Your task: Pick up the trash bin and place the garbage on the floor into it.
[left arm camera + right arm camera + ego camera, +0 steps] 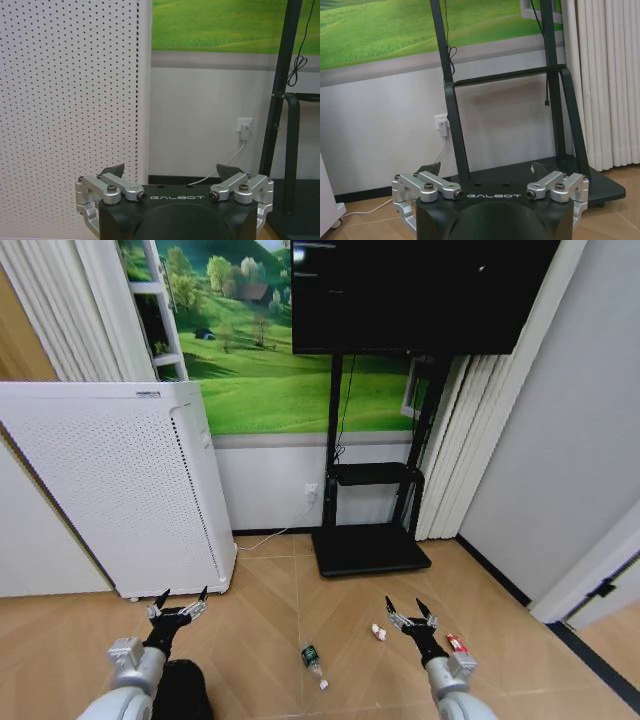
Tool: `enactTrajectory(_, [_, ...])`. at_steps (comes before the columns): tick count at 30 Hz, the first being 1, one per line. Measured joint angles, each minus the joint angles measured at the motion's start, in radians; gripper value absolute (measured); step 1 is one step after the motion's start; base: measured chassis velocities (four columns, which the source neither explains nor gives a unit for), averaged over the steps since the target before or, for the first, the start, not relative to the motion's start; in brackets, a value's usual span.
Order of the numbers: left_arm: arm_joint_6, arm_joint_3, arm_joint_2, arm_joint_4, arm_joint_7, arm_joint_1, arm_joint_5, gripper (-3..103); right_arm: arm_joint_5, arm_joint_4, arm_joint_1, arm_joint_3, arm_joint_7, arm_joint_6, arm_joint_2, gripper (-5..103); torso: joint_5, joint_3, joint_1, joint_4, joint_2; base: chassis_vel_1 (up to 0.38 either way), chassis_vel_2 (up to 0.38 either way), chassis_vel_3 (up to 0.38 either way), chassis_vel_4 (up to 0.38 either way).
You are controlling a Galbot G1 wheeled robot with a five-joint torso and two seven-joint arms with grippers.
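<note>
Left gripper [181,601] and right gripper [411,612] both hover spread wide, holding nothing; plastic bottle [312,660] lies at six o'clock, trash bin [182,688] probably at seven.

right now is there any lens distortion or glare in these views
Head view: wide-angle bending, the white cabinet and walls lean outward; faint reflections on the dark screen. Left and right wrist views: straight lines, even soft light, no strong glare, each open gripper sharp.

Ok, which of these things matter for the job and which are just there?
Job: bin, bottle, wrapper, red packet, floor; left pincer and right pincer, both open, above the floor.
Just there: white cabinet, TV stand, TV, wall socket.
</note>
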Motion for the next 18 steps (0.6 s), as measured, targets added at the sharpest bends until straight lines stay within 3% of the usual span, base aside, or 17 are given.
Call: enactTrajectory(18, [-0.017, 0.0, -0.005, 0.003, 0.013, 0.01, 0.0, 100, -0.001, -0.003, -0.004, -0.005, 0.0, 0.008, -0.001, 100, -0.0001, -0.046, -0.021, 0.0, -0.067, 0.0, 0.0, 0.0, 0.0])
